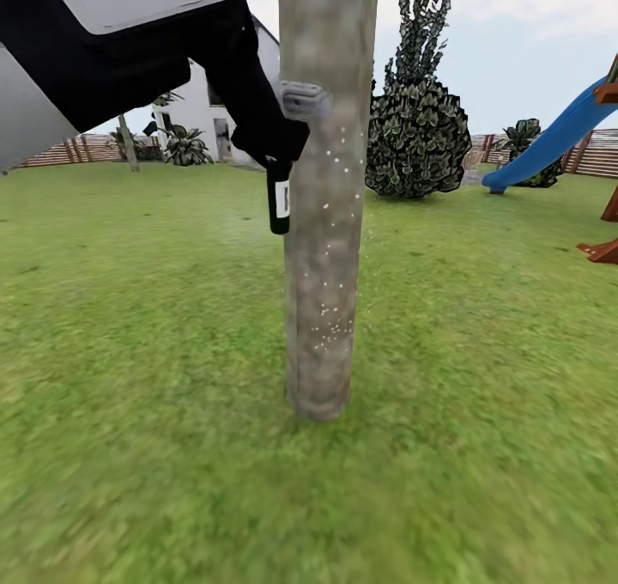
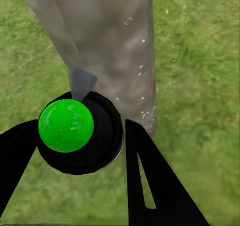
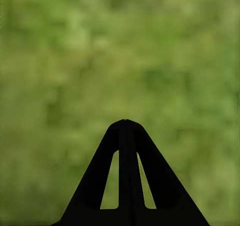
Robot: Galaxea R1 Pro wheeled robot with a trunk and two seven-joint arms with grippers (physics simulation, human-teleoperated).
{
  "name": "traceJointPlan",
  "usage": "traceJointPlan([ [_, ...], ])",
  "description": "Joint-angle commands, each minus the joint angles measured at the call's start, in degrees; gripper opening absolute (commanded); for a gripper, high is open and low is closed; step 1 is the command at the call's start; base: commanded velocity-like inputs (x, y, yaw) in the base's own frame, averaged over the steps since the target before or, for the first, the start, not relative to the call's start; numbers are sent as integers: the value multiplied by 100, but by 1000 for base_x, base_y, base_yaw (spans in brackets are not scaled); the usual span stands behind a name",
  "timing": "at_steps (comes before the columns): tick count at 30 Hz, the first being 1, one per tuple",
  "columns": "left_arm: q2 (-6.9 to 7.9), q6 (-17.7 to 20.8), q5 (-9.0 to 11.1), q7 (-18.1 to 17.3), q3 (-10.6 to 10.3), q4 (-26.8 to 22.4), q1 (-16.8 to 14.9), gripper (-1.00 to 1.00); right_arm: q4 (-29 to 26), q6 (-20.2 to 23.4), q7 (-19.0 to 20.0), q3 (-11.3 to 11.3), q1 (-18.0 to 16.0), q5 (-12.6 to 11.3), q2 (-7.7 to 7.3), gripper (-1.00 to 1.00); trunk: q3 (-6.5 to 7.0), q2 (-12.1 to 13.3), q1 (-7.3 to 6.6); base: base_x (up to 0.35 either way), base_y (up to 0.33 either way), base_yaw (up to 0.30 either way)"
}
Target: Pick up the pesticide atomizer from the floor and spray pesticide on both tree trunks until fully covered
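A thick mottled grey-brown tree trunk [image 1: 326, 266] rises from the lawn at the middle of the head view. My left gripper [image 1: 273, 148] reaches in from the upper left and is shut on the pesticide atomizer [image 1: 279, 197], a black bottle whose grey puff of spray touches the trunk. In the left wrist view the atomizer [image 2: 80, 136] shows a green top between the black fingers of the left gripper [image 2: 82, 125], its nozzle facing the trunk [image 2: 110, 36]. White pesticide specks [image 1: 330, 326] dot the trunk's lower half and show again as specks [image 2: 142, 99]. My right gripper [image 3: 125, 122] is shut over blurred grass.
A dark leafy bush [image 1: 418, 137] stands behind the trunk on the right. A blue slide [image 1: 549, 142] and wooden play tower parts [image 1: 601, 249] sit at the right edge. A white house [image 1: 202, 103], a palm-like plant [image 1: 184, 146] and a brown fence [image 1: 51, 150] line the back left.
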Motion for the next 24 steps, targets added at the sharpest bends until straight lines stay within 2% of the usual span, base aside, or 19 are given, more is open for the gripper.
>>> traceJointPlan([
  [1,6,0,21,45,-24,-9,86,-100,-13,33,24,-10,1,-36,1,-100,-5,-3,-1,0,0,0],
  [2,9,0,8,64,-33,-11,187,-100,-14,33,24,-10,1,-36,1,-100,-5,-3,-1,0,0,0],
  [6,6,0,-38,577,-47,-10,923,-100,-11,33,24,-5,1,-36,1,-100,-5,-3,-1,0,0,0],
  [11,5,0,-57,708,-41,-5,1847,-100,-7,33,31,-1,1,-36,5,-100,-5,-3,-1,0,0,0],
  [14,11,0,-62,736,-42,1,2246,-100,-6,33,33,1,1,-36,7,-100,-5,-3,-1,0,0,0],
  [17,13,0,-71,747,-41,10,2502,-100,-6,33,32,11,1,-36,9,-100,-5,-3,-1,0,0,0],
  [18,14,0,-213,745,-41,15,2674,-100,-1,33,31,14,1,-36,9,-100,-5,-3,-1,0,0,0],
  [21,52,0,-1075,718,-40,19,3366,-100,35,33,33,19,1,-36,10,-100,-5,-3,-1,0,0,0],
  [24,110,0,-1368,706,-40,20,3831,-100,57,33,33,24,1,-36,10,-100,-5,-3,-1,0,0,0],
])
